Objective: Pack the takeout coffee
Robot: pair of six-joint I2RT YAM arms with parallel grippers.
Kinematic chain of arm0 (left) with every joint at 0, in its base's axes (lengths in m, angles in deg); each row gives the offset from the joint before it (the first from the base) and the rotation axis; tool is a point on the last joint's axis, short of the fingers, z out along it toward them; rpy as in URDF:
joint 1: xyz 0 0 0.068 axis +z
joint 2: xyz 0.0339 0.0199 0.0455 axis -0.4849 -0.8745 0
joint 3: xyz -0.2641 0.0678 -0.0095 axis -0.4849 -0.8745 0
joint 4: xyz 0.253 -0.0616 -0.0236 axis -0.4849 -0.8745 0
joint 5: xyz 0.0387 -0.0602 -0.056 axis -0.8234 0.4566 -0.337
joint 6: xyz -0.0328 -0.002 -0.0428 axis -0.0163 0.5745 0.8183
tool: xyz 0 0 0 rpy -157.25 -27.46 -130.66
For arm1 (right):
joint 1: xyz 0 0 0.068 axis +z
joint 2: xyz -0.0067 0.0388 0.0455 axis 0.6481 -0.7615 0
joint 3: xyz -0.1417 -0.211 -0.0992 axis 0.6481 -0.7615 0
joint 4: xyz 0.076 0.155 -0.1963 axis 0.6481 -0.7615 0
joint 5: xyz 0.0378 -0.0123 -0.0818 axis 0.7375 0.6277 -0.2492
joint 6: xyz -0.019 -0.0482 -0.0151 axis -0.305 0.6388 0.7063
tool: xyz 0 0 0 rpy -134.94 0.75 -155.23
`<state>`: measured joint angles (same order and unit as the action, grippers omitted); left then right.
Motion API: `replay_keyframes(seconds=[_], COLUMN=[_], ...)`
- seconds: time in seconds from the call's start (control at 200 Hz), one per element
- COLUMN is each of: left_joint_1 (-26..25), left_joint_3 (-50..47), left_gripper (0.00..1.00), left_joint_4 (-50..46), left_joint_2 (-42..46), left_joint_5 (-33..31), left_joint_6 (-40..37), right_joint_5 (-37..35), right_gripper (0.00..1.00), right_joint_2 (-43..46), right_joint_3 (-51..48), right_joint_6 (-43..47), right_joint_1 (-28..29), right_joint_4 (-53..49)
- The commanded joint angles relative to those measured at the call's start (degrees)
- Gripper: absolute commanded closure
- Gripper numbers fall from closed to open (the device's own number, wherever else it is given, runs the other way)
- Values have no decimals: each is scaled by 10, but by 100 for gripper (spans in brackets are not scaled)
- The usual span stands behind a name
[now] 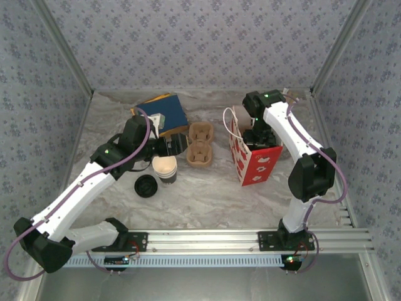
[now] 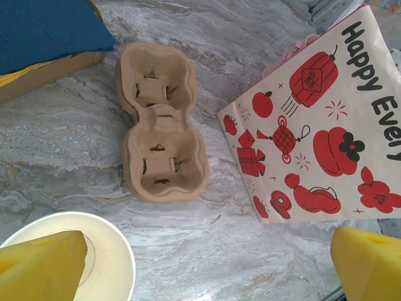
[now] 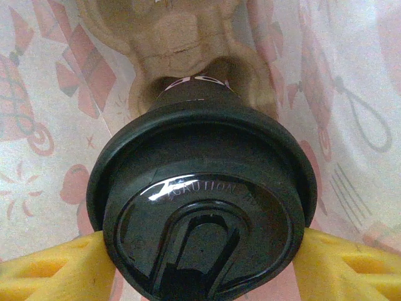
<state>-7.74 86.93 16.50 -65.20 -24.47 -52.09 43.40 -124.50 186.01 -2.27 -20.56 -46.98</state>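
The takeout coffee (image 3: 200,207) shows its round black lid from above, and below the lid a dark-banded wall runs down. My right gripper (image 3: 200,266) is shut on it, with a yellow finger (image 3: 56,269) pressed against each side of the lid. It hangs inside the red-and-white paper bag (image 1: 257,164), above a brown pulp carrier (image 3: 188,44) at the bag's bottom. In the top view my right gripper (image 1: 260,135) reaches down into the bag's mouth. My left gripper (image 2: 207,269) is open high over the table, with nothing between its yellow fingers (image 2: 41,263).
A second pulp carrier (image 1: 200,145) lies empty left of the bag. Lidless paper cups (image 1: 165,169) stand under my left gripper (image 1: 166,145), a loose black lid (image 1: 146,185) lies beside them, and a blue box (image 1: 164,113) sits behind.
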Motion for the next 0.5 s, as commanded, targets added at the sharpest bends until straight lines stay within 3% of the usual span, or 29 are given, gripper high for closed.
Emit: replay_keyframes(seconds=[0.0,0.495], left_joint_1=[-1,0], left_joint_3=[10,6], left_gripper=[0,0], left_joint_4=[4,4], left_joint_2=[-2,1], left_joint_5=[5,5], left_joint_6=[2,5], right_joint_5=[-3,-4], right_gripper=[28,28], right_joint_2=[-7,-3], right_joint_3=[-4,-5], right_joint_6=[3,4], right_joint_1=[-3,-4], right_joint_4=[-4,-6])
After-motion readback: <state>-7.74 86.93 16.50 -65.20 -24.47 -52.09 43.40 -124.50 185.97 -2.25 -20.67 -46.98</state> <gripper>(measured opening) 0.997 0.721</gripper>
